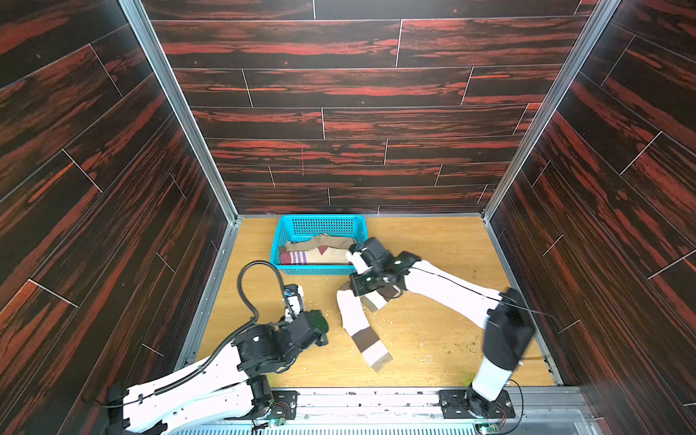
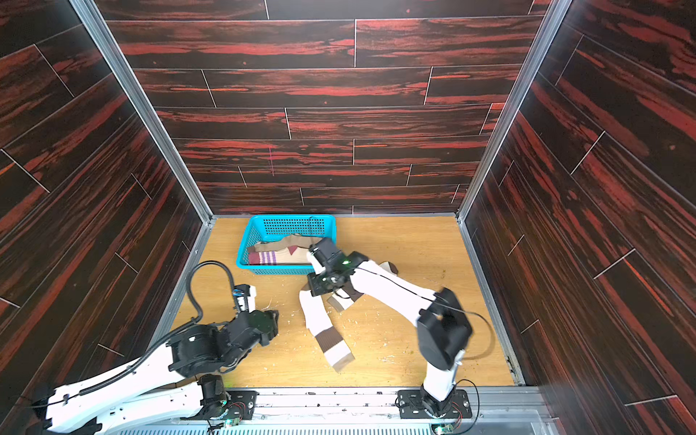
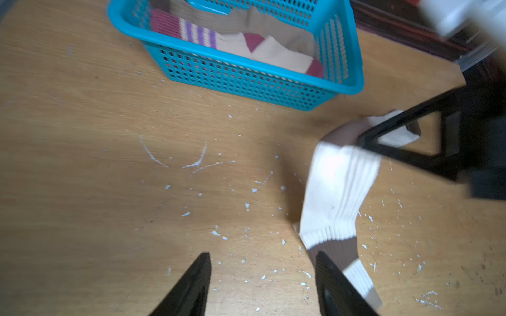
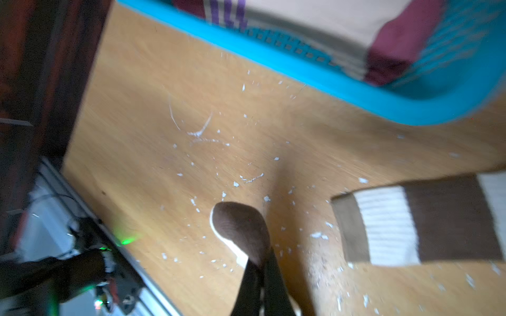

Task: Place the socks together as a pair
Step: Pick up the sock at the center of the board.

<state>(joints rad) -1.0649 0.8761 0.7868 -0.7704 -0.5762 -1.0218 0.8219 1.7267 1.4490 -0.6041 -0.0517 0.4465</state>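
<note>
Other socks (image 1: pixel 320 252) wait in the basket (image 1: pixel 312 269) as our right gripper (image 4: pixel 258 262) pinches shut on the brown toe of one banded sock (image 1: pixel 356 320) lying on the table (image 1: pixel 433 339), its mate (image 4: pixel 388 224) just beside it, while our left gripper (image 3: pixel 262 257) hangs open and empty; pairing looks barely begun.

Setting: robot test cell.
Walls: wood-print panels (image 1: pixel 339 86), aluminium framing (image 1: pixel 179 109).
Floor: scuffed wooden tabletop (image 1: pixel 444 244).
Base: metal mounting rail (image 1: pixel 369 399).
</note>
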